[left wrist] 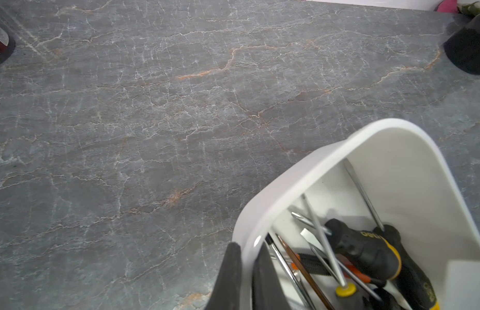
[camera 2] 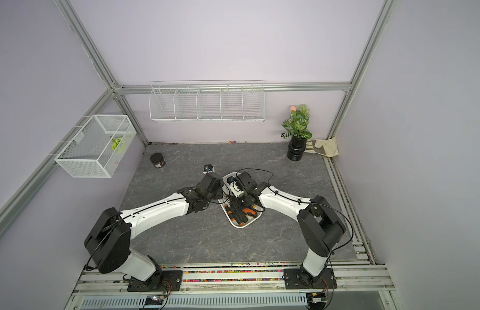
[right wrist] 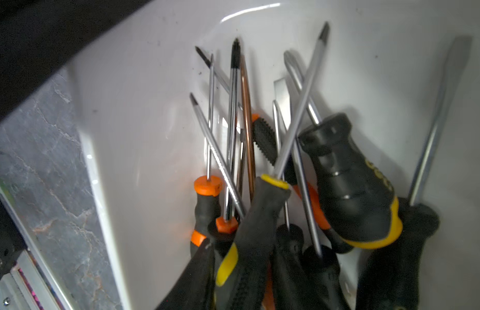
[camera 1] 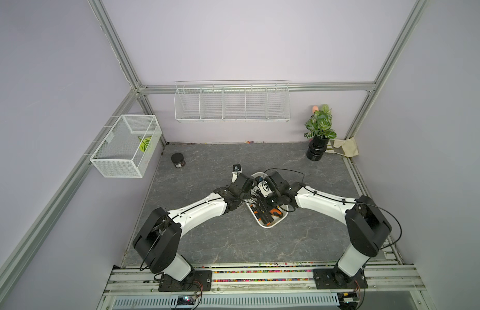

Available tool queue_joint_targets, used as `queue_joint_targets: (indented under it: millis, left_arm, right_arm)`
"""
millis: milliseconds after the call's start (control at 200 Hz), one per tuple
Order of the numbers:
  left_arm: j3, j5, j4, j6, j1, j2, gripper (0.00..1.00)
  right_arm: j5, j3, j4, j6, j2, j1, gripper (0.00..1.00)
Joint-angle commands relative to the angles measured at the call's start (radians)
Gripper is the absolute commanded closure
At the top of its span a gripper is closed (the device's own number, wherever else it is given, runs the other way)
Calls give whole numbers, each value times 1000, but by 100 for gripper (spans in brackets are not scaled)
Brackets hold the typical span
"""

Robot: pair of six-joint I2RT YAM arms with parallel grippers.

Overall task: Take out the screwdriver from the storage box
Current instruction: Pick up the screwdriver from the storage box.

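Black screwdriver handles [right wrist: 349,188] with yellow and orange bands filled the right wrist view, their steel shafts crossing over the white floor of the storage box [right wrist: 139,107]. On top of the heap lay 1 slim black-and-yellow screwdriver [right wrist: 257,214]. Just beside its handle sat 1 dark finger [right wrist: 198,268] of the right jaws. The right jaws were still apart.

In both top views the storage box [camera 1: 265,226] [camera 2: 240,226] stood on the grey counter [camera 1: 206,241] between the 2 wrists. The right arm [camera 1: 322,201] reached down into it among the handles. The left jaws were clamped on the box's side wall: in the left wrist view 1 finger [left wrist: 231,273] stood outside the rim [left wrist: 327,150] and 1 inside. Every screwdriver in view lay inside the box. Near the back wall, well apart from the box, stood a dark jar [camera 1: 178,160] and a potted plant [camera 1: 320,128].
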Motion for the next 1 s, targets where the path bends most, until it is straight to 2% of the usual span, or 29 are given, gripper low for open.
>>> queue_joint_targets:
  millis: [0,290,650,870,995]
  left_arm:
    - [-5,-21,63,-4,-4,-15,100]
    - [-8,-24,67,-1,8,-16,100]
    - [1,-11,90,67,26,7,100]
    - [0,42,131,249,67,15,100]
    - [-13,91,152,342,123,6,100]
  right_arm:
    - [45,-7,-44,-6,16,4,67]
    - [64,-18,-52,3,-46,4,100]
    - [72,-76,-23,77,-181,4,100]
    - [144,-123,-32,139,-297,3,100]
    - [208,-164,-33,187,-358,2,100]
